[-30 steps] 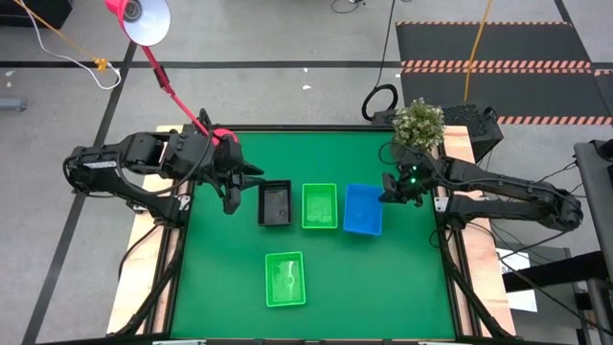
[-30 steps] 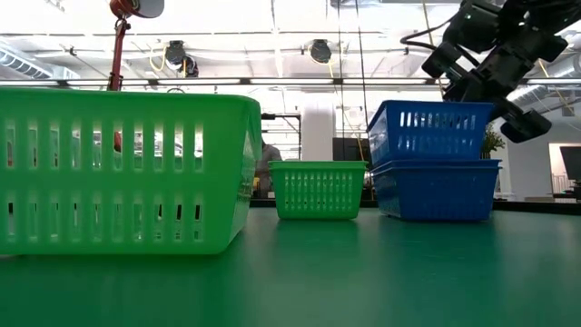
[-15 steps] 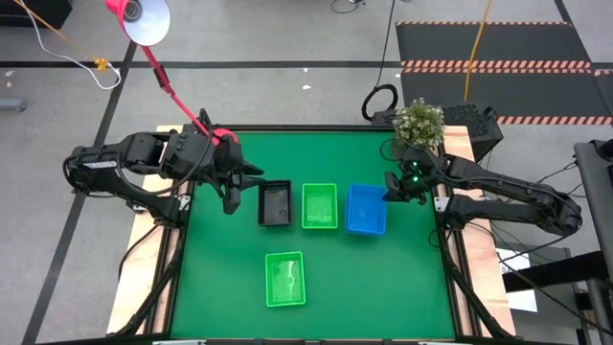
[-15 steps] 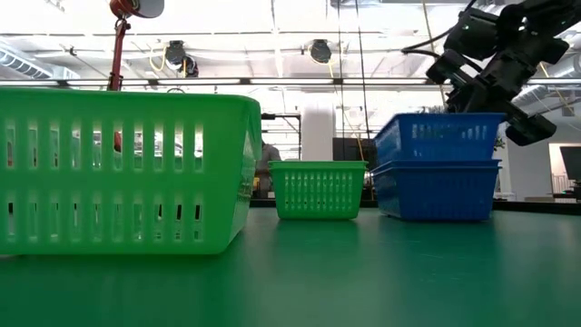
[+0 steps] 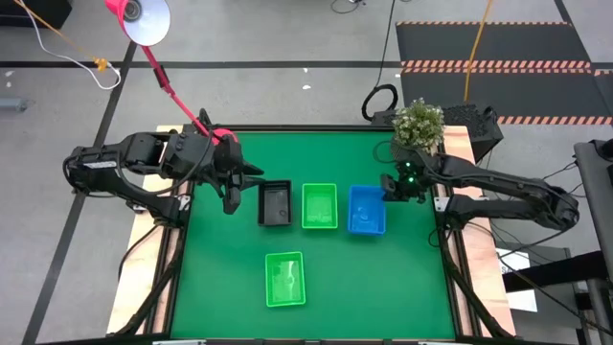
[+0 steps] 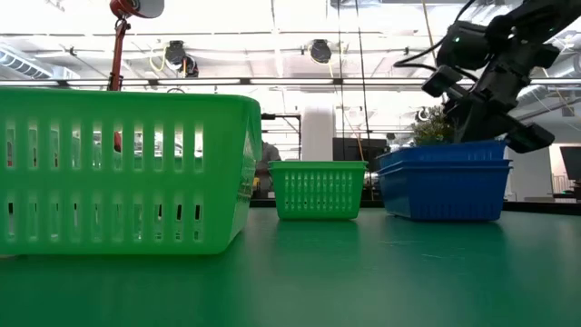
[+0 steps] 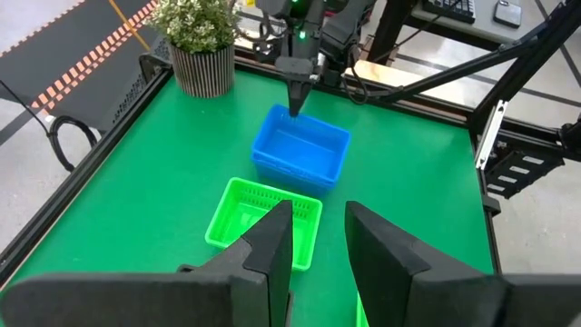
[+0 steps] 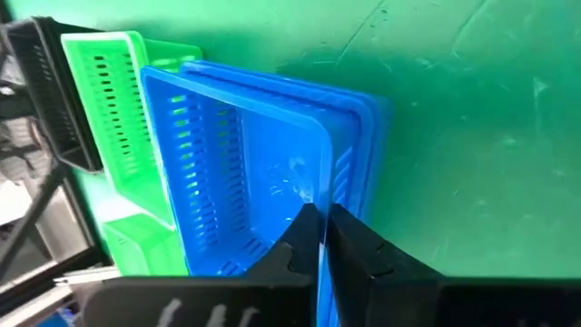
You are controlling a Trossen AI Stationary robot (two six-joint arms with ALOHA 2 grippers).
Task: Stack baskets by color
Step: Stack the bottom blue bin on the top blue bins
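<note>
blue baskets (image 5: 366, 211) right of frame centre: we judge light, stiff, slick; pinch a thin wall | right gripper (image 5: 391, 192) clenched on top basket's rim | left gripper (image 5: 233, 195) parted, empty

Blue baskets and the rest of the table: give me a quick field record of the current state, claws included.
blue baskets: nested stack, right end of the back row; top one seated in the one below
right claw: shut on the wall of the top blue basket
left claw: beside the black basket, holding nothing
black basket: left end of the back row
green basket, back: between black and blue
green basket, front: alone, nearer the table's front edge
plant: potted, back right corner
</note>
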